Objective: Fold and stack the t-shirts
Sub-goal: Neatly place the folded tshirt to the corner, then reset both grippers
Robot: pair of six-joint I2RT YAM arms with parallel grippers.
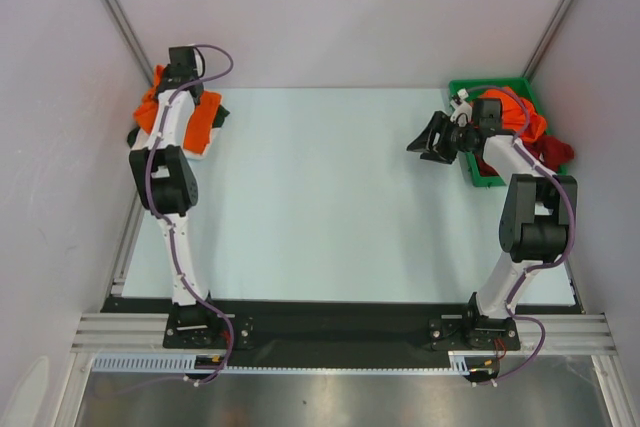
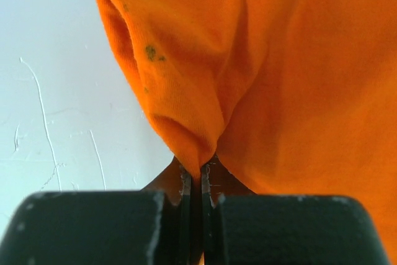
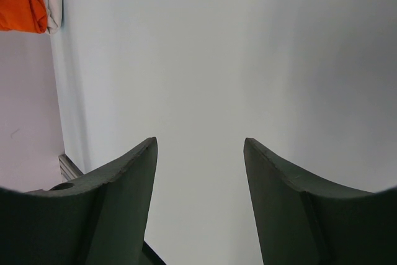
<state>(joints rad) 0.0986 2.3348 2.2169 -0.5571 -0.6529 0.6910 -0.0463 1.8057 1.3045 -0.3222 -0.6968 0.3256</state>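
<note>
**At the table's far-left corner, an orange shirt caught in a pinch**

At the far-left corner of the table (image 1: 320, 207), the left gripper (image 2: 200, 175) is closed tight on a fold of an orange t-shirt (image 2: 279, 79). In the wrist view the cloth rises from the fingertips and spreads above them and to their right. Pale wall shows to their left. From overhead, orange cloth lies bunched directly beneath that wrist and on either side of it. Across the bare middle of the table, the right gripper (image 1: 430, 137) hangs with its fingers (image 3: 124, 172) spread wide apart and only the pale surface between them. Far ahead of those fingers and to their upper left, the wrist camera catches the orange cloth again. The edge of a white t-shirt (image 3: 54, 4) lies just beside it. Just behind the right gripper, at the table's far-right corner, stands the green bin (image 1: 473, 172). It holds a second orange t-shirt (image 1: 527, 122) and a dark red t-shirt (image 1: 553, 152), which spill over its right rim, partly hidden by the arm.
</note>
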